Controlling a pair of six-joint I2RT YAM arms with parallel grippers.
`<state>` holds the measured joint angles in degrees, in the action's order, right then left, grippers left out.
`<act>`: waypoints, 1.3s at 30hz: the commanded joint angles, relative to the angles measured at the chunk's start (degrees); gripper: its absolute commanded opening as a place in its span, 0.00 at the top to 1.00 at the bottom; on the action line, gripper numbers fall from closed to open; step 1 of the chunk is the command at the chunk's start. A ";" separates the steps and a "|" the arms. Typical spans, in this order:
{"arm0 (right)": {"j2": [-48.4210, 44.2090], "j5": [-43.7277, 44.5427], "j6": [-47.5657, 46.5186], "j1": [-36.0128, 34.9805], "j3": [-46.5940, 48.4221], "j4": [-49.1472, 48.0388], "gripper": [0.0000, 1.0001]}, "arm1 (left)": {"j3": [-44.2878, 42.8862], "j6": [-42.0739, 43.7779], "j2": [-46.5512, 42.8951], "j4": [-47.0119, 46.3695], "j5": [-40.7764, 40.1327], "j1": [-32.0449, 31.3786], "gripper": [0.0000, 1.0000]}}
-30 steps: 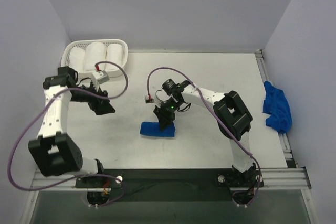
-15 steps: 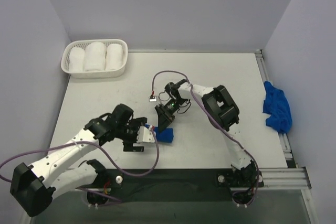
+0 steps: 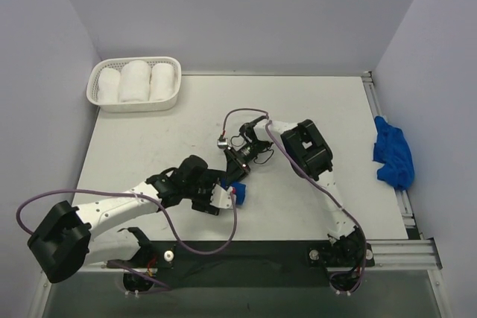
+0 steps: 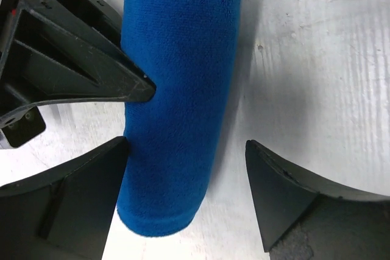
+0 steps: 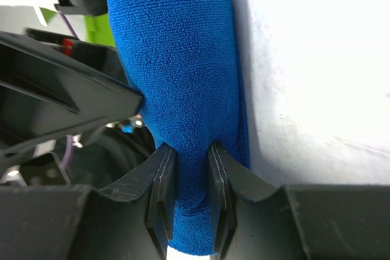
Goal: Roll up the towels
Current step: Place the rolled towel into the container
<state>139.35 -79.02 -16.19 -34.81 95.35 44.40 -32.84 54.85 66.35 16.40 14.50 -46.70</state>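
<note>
A royal-blue towel, rolled into a short fat bundle (image 3: 239, 194), lies on the table in the middle. In the right wrist view my right gripper (image 5: 187, 178) is shut on one end of the bundle (image 5: 177, 71); from above it (image 3: 235, 176) sits just behind the bundle. My left gripper (image 4: 186, 196) is open and straddles the bundle's (image 4: 177, 89) other end, its left finger (image 4: 73, 202) touching it, the right finger apart from it. From above the left gripper (image 3: 224, 197) sits just left of the bundle. A second blue towel (image 3: 393, 153) lies crumpled at the table's right edge.
A white basket (image 3: 96, 100) with three white towel rolls (image 3: 136, 81) stands at the back left corner. The arms meet over the table's middle. A metal rail runs along the right edge beside the crumpled towel.
My left arm has swung from the back left down to the bundle and now straddles it, open. My right gripper stays shut on the bundle, which has shifted slightly.
</note>
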 commanded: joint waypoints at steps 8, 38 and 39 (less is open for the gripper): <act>4.70 6.16 -1.39 0.53 -0.52 -0.10 1.00 | 3.57 4.56 9.57 -18.48 0.79 -0.76 0.19; -26.23 13.37 -1.92 28.83 -5.86 7.19 0.11 | -46.06 -36.28 26.10 34.39 17.84 35.86 1.00; -27.19 13.28 -2.44 29.44 -6.84 7.54 0.11 | -49.39 -37.09 27.07 35.01 18.28 40.93 1.00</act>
<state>114.65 -66.00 -16.29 -5.10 92.16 46.35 -73.87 26.72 93.06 45.43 27.88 -13.47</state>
